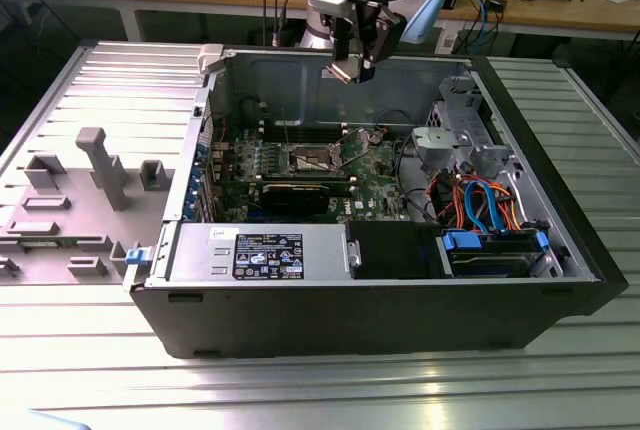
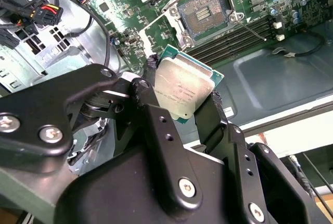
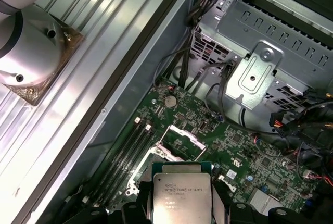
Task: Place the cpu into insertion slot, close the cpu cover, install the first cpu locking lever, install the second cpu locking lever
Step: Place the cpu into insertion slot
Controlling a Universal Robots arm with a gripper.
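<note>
Both wrist views look down onto motherboard.

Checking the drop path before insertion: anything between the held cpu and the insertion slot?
Nothing visible. The gripper holds the cpu in its jaws above the open case. The insertion slot lies below with its dark centre exposed, and no cable or part crosses the gap between them.

The cpu, held in the gripper, hung above the case, apart from the insertion slot within.
</note>
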